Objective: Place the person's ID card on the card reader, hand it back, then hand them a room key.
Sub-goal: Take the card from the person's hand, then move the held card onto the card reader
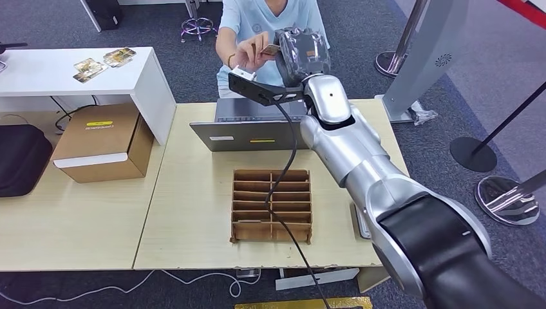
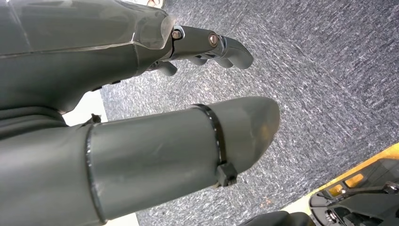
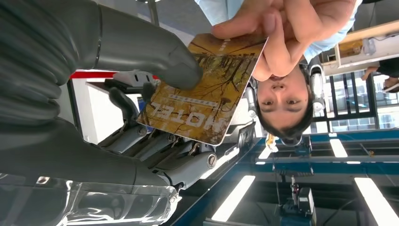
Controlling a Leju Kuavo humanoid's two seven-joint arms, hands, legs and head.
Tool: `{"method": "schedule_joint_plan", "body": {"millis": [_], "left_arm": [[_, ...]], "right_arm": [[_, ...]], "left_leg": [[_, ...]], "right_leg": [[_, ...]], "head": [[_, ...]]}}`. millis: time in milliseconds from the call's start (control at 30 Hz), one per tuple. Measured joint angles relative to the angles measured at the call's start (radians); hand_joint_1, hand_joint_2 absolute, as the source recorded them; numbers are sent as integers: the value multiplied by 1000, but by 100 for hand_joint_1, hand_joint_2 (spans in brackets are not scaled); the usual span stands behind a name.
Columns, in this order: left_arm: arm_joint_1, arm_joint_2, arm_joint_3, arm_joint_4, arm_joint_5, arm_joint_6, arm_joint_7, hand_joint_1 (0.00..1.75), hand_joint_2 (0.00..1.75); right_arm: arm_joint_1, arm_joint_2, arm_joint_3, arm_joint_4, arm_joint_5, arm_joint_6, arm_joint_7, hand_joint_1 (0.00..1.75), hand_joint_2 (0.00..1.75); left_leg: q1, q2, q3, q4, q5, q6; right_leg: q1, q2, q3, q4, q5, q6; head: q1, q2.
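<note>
My right hand (image 1: 302, 55) is raised past the far edge of the table toward a person in a light blue shirt. It pinches a room key card (image 3: 207, 94), printed with autumn trees and the word HOTEL, between the thumb (image 3: 160, 52) and the fingers beneath. The person's hand (image 3: 282, 28) grips the card's other end; from the head view the card (image 1: 270, 49) shows between both hands. A grey flat device (image 1: 362, 222), perhaps the card reader, lies at the table's right edge, partly hidden by my arm. My left hand (image 2: 141, 122) hangs over grey carpet, holding nothing, fingers apart.
A laptop (image 1: 257, 129) stands at the table's far side, and a wooden slotted rack (image 1: 272, 205) sits mid-table with a black cable across it. A cardboard box (image 1: 103, 141) and a black bag (image 1: 19, 158) lie left. Cards (image 1: 103, 61) lie on the white desk. Stanchion bases (image 1: 508, 199) stand right.
</note>
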Motion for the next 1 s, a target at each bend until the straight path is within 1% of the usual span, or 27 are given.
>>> {"method": "schedule_joint_plan", "body": {"millis": [333,500,600,700,833,933,1000], "left_arm": [[1,3,0,0,-2,0,-1,0,0],[1,3,0,0,-2,1,-1,0,0],[2,3,0,0,0,1,-2,0,0],[5,4,1,0,5,3,-8,0,0],[9,5,6,0,6,9,-10,0,0],[12,5,12,0,8,11,-10,0,0],[14,6,18,0,11,11,-10,0,0]], "right_arm": [[0,0,-24,-1,-37,-27,-26,175,175],[2,0,-52,-6,-98,-40,-66,175,175],[8,0,-76,-18,-153,-51,-104,175,175],[24,0,-111,-46,-249,-71,-167,175,175],[66,-5,-165,-113,-421,-82,-258,175,175],[118,-20,-193,-188,-580,-56,-312,175,175],[165,-41,-206,-255,-701,-19,-338,175,175]], "left_leg": [[0,0,0,0,0,0],[0,0,0,0,0,0],[0,0,0,0,0,0],[0,0,0,0,0,0],[0,0,0,0,0,0],[0,0,0,0,0,0],[0,0,0,0,0,0]], "right_leg": [[0,0,0,0,0,0],[0,0,0,0,0,0],[0,0,0,0,0,0],[0,0,0,0,0,0],[0,0,0,0,0,0],[0,0,0,0,0,0],[0,0,0,-1,0,0]], "head": [[0,0],[0,0],[0,0],[0,0],[0,0],[0,0],[0,0]]}}
